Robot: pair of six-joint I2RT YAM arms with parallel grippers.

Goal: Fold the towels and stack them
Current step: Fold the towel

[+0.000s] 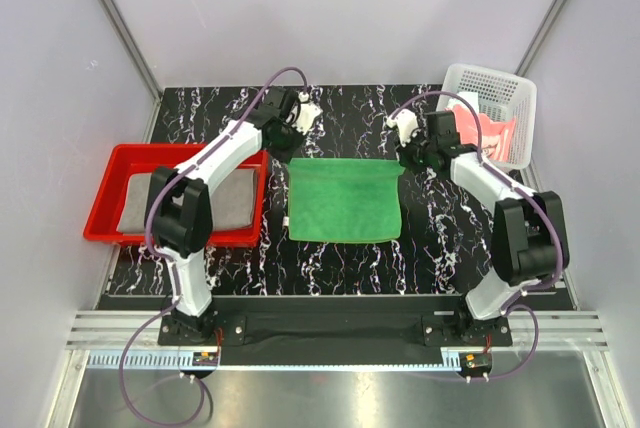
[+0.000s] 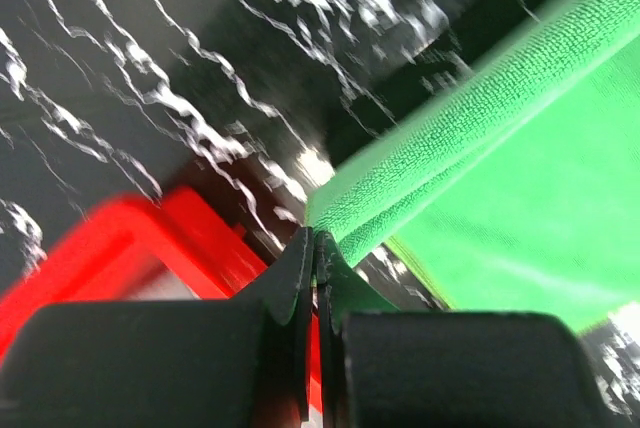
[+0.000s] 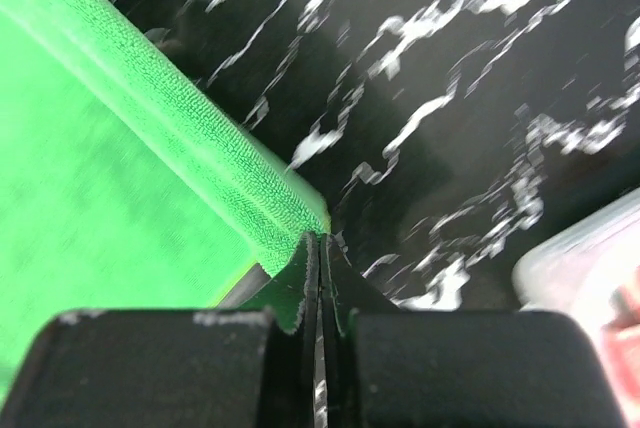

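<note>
Grey towel [image 1: 232, 203] is seen lying in the red tray [image 1: 105, 193], the bright green towel [image 1: 345, 203] is spread mid-table, fold judged unfinished, the salmon-pink towel [image 1: 492, 128] waits in the white basket [image 1: 480, 78], and the green far corners are pinched by the closed left gripper [image 2: 316, 240] and right gripper [image 3: 319, 240].

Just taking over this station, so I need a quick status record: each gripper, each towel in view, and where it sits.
left gripper: shut on far-left corner of green towel
right gripper: shut on far-right corner of the same towel
green towel: mid-table, between the arms
grey towel: in red tray, left side
pink towel: in white basket, far right
other towels: a white one, also in white basket
</note>
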